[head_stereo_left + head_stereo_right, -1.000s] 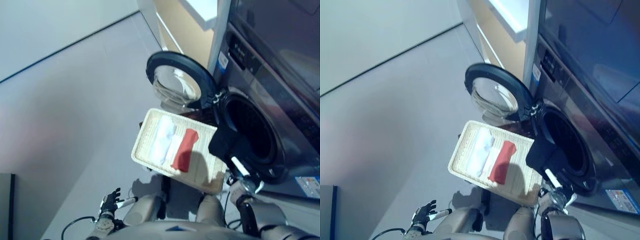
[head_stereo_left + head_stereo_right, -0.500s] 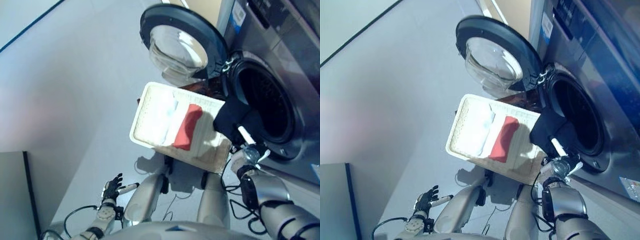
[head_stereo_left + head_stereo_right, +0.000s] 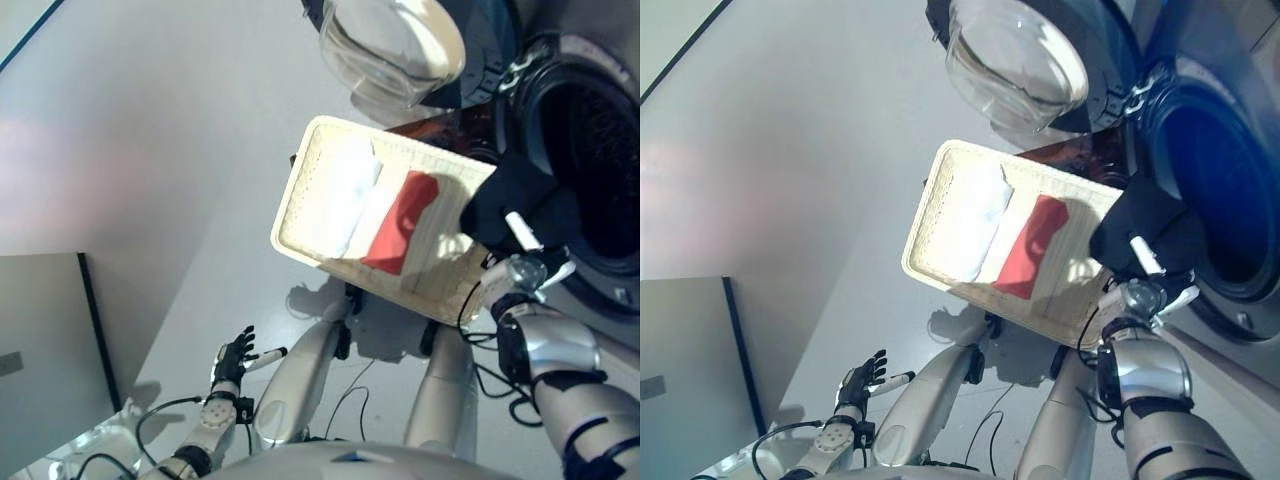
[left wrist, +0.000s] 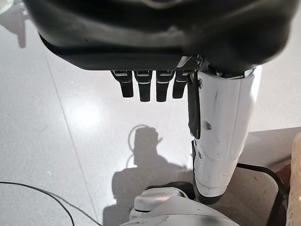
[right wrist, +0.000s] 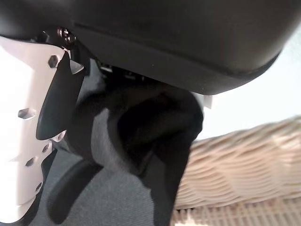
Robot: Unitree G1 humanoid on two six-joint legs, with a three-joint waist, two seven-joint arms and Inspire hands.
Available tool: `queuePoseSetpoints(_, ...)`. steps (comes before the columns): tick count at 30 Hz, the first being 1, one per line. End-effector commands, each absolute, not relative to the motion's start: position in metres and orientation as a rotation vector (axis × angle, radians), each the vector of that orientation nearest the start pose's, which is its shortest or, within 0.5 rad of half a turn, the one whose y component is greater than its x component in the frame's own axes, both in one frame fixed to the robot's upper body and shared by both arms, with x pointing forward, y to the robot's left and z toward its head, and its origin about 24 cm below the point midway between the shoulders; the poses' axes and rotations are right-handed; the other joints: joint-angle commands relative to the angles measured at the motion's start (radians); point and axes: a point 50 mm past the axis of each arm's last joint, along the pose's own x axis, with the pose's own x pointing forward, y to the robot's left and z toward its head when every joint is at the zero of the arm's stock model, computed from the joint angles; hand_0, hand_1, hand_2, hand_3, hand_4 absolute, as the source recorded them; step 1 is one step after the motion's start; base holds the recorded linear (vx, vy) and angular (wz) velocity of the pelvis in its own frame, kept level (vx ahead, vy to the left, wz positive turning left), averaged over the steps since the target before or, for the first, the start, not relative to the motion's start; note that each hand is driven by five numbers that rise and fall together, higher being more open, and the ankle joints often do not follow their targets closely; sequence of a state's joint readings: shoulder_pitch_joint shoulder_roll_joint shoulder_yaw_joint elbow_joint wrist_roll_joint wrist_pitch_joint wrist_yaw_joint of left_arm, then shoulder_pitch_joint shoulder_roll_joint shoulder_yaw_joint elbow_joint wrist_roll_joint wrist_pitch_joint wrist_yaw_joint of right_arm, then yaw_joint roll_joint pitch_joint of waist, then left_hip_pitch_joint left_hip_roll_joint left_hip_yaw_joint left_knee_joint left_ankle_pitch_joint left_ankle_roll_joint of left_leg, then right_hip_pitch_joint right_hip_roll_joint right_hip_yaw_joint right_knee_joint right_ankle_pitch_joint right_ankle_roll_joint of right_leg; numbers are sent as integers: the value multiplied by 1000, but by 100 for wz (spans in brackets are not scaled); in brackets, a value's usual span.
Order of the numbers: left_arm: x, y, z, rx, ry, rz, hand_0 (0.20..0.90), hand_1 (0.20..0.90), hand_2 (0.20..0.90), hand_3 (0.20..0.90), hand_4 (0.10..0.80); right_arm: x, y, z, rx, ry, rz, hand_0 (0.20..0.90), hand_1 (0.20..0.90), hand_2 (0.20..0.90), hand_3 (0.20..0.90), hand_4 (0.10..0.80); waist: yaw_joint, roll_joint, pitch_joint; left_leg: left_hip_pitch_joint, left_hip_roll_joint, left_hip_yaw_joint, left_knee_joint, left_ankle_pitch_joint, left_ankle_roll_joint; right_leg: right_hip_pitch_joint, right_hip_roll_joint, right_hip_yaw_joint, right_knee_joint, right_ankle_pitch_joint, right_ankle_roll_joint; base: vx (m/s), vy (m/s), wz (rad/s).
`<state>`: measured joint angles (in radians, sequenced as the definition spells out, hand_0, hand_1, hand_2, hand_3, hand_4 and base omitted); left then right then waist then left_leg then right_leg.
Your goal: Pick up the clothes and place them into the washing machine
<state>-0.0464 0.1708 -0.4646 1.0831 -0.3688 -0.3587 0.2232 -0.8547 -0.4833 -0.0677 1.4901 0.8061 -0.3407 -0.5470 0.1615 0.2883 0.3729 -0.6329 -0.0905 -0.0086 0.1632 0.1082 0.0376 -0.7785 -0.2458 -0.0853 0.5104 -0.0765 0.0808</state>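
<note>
1. Standing wide open, the washing machine (image 3: 590,150) shows its dark drum mouth at the right of the head views, with the round glass door (image 3: 400,45) swung out to the left of it. No garment can be seen inside the drum, so as far as the pictures show the task is only begun.
2. Sitting just in front of the opening, the pale wicker basket (image 3: 300,190) holds two pieces side by side: a white cloth (image 3: 350,195) on the left and a red cloth (image 3: 400,220) on the right. Both lie flat and folded, with a gap between them, and both are left to load.
3. Hanging at the basket's right corner, right at the lip of the drum, a black garment (image 3: 510,200) is the piece in hand. It looks soft and limp, bunched into folds; in the right wrist view it droops past the basket's woven rim. It is not yet inside the machine.
4. Gripping that garment, the right hand (image 3: 525,270) is above it; its wrist view shows the black fabric gathered up under the palm beside the white-covered thumb, so I judge it clenched on the cloth.
5. Idling low by the floor, the left hand (image 3: 232,355) holds nothing, its fingers relaxed and straight.
</note>
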Motion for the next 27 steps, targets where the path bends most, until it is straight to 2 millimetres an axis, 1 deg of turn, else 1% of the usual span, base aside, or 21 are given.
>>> queuePoseSetpoints(1, 141, 167, -138, 145, 726, 102, 900, 900, 900, 900, 800, 326, -366, 107, 243, 18, -1162, 337, 337, 337, 337, 398, 15, 28, -34, -83, -25, 24, 104, -56, -53, 30, 2, 23, -114, 92, -10, 1, 45, 7)
queuePoseSetpoints(2, 141, 167, -138, 144, 726, 99, 900, 900, 900, 900, 800, 327, -367, 110, 242, 10, -1162, 203, 203, 203, 203, 302, 18, 32, -35, -82, -26, 24, 102, -55, -53, 27, 1, 24, -112, 91, -10, 4, 27, 5)
queuePoseSetpoints(3, 141, 167, -138, 144, 726, 99, 900, 900, 900, 900, 800, 327, -367, 110, 242, 10, -1162, 200, 200, 200, 200, 300, 18, 32, -35, -83, -26, 24, 102, -55, -53, 27, 1, 24, -112, 91, -10, 9, 53, 0)
queuePoseSetpoints(4, 140, 167, -138, 142, 725, 100, 900, 900, 900, 900, 800, 332, -366, 120, 237, -18, -1149, 200, 200, 200, 200, 300, 20, 38, -38, -83, -31, 26, 99, -55, -53, 22, -1, 29, -108, 90, -10, 7, 41, -3)
queuePoseSetpoints(5, 140, 167, -138, 141, 725, 100, 900, 900, 900, 900, 800, 332, -366, 120, 237, -18, -1149, 200, 200, 200, 200, 300, 20, 38, -38, -84, -31, 26, 98, -54, -53, 21, -2, 29, -107, 90, -10, 16, 73, -7)
queuePoseSetpoints(7, 139, 165, -138, 131, 724, 96, 900, 900, 900, 900, 800, 336, -364, 130, 237, -47, -1134, 200, 200, 200, 200, 300, 24, 46, -44, -76, -34, 28, 89, -52, -53, 25, -7, 31, -109, 90, -7, 15, 55, -6)
queuePoseSetpoints(11, 136, 166, -140, 130, 735, 97, 900, 900, 900, 900, 800, 343, -358, 137, 237, -73, -1099, 200, 200, 200, 200, 300, 22, 50, -45, -60, -34, 30, 79, -51, -54, 34, -6, 34, -110, 89, -6, 8, 27, 1)
queuePoseSetpoints(15, 136, 167, -140, 132, 741, 99, 900, 900, 900, 900, 800, 345, -356, 137, 244, -76, -1085, 200, 200, 200, 200, 300, 17, 47, -47, -48, -34, 33, 76, -52, -53, 48, -4, 35, -114, 89, -6, 8, 5, -2)
queuePoseSetpoints(18, 135, 167, -141, 125, 745, 106, 900, 900, 900, 900, 800, 346, -352, 136, 269, -92, -1075, 200, 200, 200, 200, 300, 11, 38, -52, -34, -30, 34, 72, -54, -53, 63, 1, 35, -122, 91, -5, 14, 1, -3)
queuePoseSetpoints(19, 134, 167, -142, 122, 752, 108, 900, 900, 900, 900, 800, 345, -350, 129, 293, -88, -1073, 200, 200, 200, 200, 300, 5, 30, -55, -23, -28, 36, 68, -56, -53, 76, 7, 35, -131, 92, -5, 19, 1, -3)
queuePoseSetpoints(21, 134, 167, -142, 117, 752, 109, 900, 900, 900, 900, 800, 346, -349, 129, 288, -89, -1071, 200, 200, 200, 200, 300, 4, 26, -56, -17, -26, 35, 65, -57, -53, 83, 8, 34, -138, 94, -4, 9, 0, -2)
queuePoseSetpoints(22, 134, 167, -142, 118, 751, 111, 900, 900, 900, 900, 800, 345, -349, 127, 234, -79, -1057, 200, 200, 200, 200, 300, 0, 15, -59, -9, -22, 37, 64, -57, -53, 95, 11, 32, -150, 99, -2, 0, 0, 0)
queuePoseSetpoints(23, 134, 167, -142, 118, 751, 111, 900, 900, 900, 900, 800, 345, -348, 127, 234, -79, -1057, 200, 200, 200, 200, 300, -1, 15, -58, -7, -22, 36, 63, -57, -53, 98, 11, 32, -152, 100, -2, 7, -20, -3)
queuePoseSetpoints(24, 134, 167, -141, 117, 748, 113, 900, 900, 900, 900, 800, 346, -347, 129, 192, -81, -1057, 200, 200, 200, 200, 300, -3, 12, -60, -5, -20, 36, 62, -57, -53, 101, 13, 32, -158, 103, -2, -16, -23, -6)
queuePoseSetpoints(25, 135, 167, -141, 123, 739, 111, 900, 900, 900, 900, 800, 345, -351, 134, 123, -88, -1073, 200, 200, 200, 200, 300, -3, 5, -62, -2, -17, 35, 55, -55, -54, 105, 14, 28, -171, 109, 0, -16, -23, -7)
queuePoseSetpoints(26, 135, 167, -141, 123, 739, 111, 900, 900, 900, 900, 800, 345, -350, 135, 122, -88, -1074, 200, 200, 200, 200, 300, -3, 5, -61, -2, -17, 35, 54, -54, -54, 106, 14, 28, -172, 110, 0, -23, -34, -5)
queuePoseSetpoints(27, 136, 167, -139, 120, 723, 113, 900, 900, 900, 900, 800, 348, -349, 143, 56, -115, -1071, 200, 200, 200, 200, 300, -3, 2, -61, -1, -15, 33, 47, -50, -56, 109, 14, 26, -180, 114, 1, -23, -30, -1)
